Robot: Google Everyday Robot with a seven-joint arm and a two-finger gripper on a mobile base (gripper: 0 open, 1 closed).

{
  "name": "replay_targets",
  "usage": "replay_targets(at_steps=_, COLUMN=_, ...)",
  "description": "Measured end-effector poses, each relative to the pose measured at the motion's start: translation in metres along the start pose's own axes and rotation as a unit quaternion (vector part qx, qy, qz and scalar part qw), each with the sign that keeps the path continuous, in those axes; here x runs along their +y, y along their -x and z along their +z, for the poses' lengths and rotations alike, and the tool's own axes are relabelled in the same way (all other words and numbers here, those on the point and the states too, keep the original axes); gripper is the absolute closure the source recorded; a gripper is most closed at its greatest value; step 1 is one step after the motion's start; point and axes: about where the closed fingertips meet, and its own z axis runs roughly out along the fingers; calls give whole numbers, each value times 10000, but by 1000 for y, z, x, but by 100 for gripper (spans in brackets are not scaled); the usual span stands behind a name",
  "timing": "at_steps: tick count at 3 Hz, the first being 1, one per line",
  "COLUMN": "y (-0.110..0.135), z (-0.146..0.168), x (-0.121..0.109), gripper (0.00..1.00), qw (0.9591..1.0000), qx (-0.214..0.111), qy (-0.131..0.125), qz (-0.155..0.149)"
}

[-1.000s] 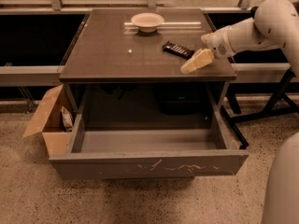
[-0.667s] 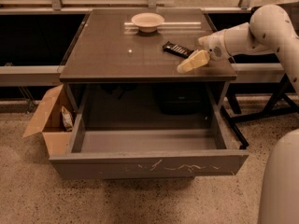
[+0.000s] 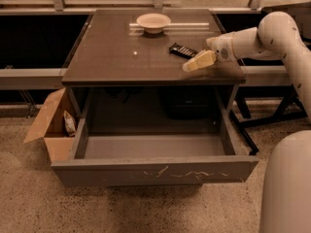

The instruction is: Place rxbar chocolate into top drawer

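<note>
the gripper (image 3: 198,61) is held low over the table (image 3: 116,57), just beside the rxbar chocolate (image 3: 183,50), which is laid flat on the tabletop. the claw is spread wide open. the top drawer (image 3: 155,171) is pulled open below.

No text, brand, number or sign is legible. The rxbar chocolate (image 3: 183,50) carries pale marks on its black wrapper, too small to read. The gripper (image 3: 192,64) hangs just right of the bar, over the table (image 3: 116,57).
</note>
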Motion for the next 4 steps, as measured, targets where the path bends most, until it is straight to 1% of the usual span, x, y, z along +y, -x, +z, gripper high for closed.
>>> replay_targets(at_steps=2, y=0, z=13, x=-17, gripper=0, qw=9999, qx=-23, qy=-44, qz=157)
replay_targets(at_steps=4, y=-10, z=30, x=-26, gripper=0, qw=9993, qx=63, qy=33, qz=362)
